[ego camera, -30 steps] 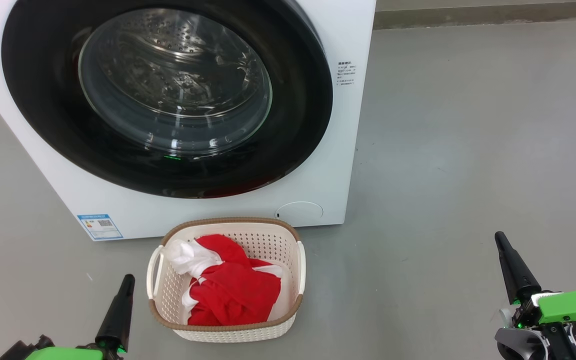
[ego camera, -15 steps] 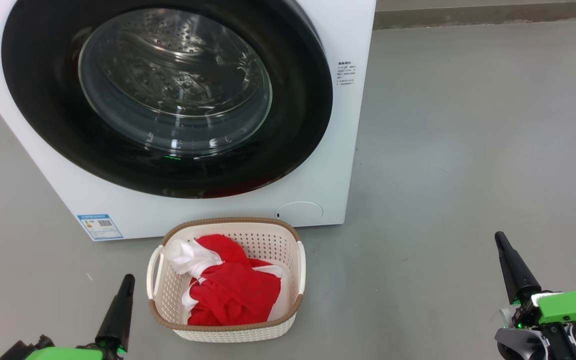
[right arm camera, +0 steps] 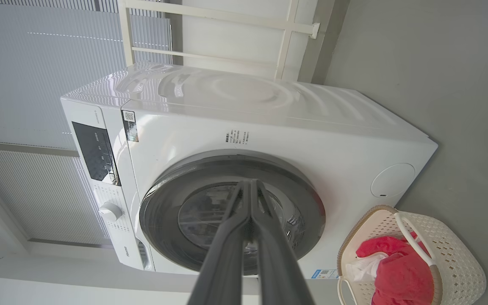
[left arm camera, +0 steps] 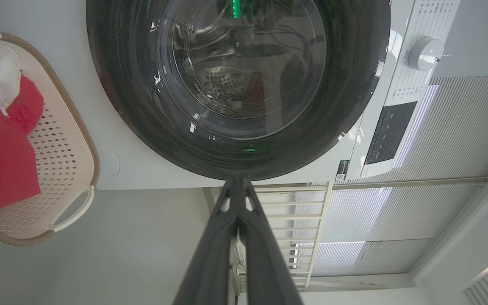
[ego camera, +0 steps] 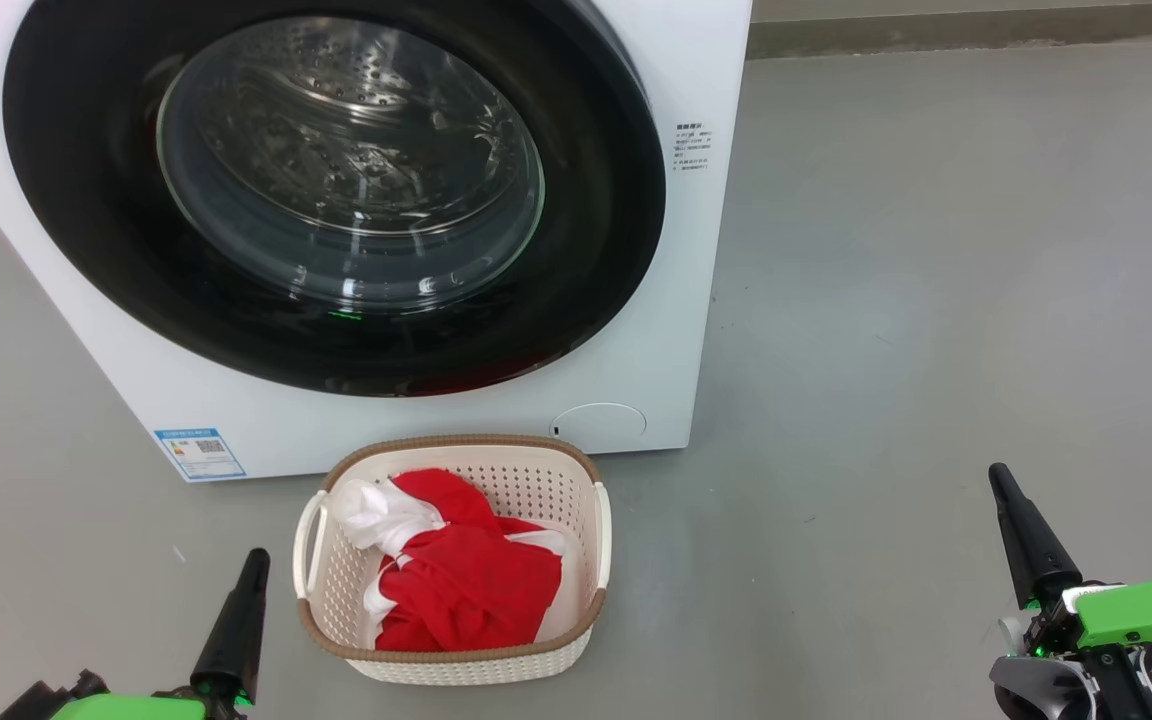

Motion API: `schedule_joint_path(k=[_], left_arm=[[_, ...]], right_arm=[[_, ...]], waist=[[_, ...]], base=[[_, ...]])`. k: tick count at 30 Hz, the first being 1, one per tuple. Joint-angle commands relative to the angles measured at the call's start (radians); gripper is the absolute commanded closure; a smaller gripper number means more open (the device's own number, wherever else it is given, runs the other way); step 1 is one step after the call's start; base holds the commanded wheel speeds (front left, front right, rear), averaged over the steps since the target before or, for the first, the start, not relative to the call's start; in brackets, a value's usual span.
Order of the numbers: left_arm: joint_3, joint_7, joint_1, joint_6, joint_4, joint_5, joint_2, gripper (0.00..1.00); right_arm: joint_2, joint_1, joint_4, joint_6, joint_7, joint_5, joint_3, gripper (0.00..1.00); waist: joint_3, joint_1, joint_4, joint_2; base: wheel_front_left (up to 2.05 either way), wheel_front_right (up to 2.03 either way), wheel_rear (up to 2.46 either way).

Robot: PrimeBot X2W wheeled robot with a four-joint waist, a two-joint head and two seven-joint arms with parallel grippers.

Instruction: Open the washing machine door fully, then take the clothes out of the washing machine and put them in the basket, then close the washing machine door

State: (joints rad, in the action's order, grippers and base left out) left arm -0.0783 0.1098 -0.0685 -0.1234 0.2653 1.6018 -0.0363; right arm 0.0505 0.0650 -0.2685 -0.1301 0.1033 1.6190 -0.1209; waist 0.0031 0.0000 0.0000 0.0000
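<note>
The soft, light, bright red fabric clothes (ego camera: pixel 476 590) are heaped in the cream-white perforated plastic basket (ego camera: pixel 461 441) and are judged easily pinched at any raised fold. The left hand (ego camera: pixel 254 560) and right hand (ego camera: pixel 998 476) are held closed, empty.

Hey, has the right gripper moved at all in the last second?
No. The right gripper shows at the same spot as before, equally far right of the basket and below the washing machine corner.
</note>
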Motion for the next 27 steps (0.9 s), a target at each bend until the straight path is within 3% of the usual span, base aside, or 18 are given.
schedule_joint_path(k=[1,27], left_arm=[[-0.035,0.003,-0.040,-0.007,-0.020,0.007,-0.014,1.00],[-0.035,0.003,-0.040,-0.007,-0.020,0.007,-0.014,1.00]], right_arm=[[0.005,0.042,0.024,-0.001,0.004,-0.005,0.014,1.00],[0.004,0.043,0.024,-0.001,0.006,-0.007,0.012,1.00]], waist=[[0.000,0.0000,0.000,0.0000],[0.000,0.0000,0.000,0.0000]], base=[[0.00,0.00,0.00],[0.00,0.00,0.00]])
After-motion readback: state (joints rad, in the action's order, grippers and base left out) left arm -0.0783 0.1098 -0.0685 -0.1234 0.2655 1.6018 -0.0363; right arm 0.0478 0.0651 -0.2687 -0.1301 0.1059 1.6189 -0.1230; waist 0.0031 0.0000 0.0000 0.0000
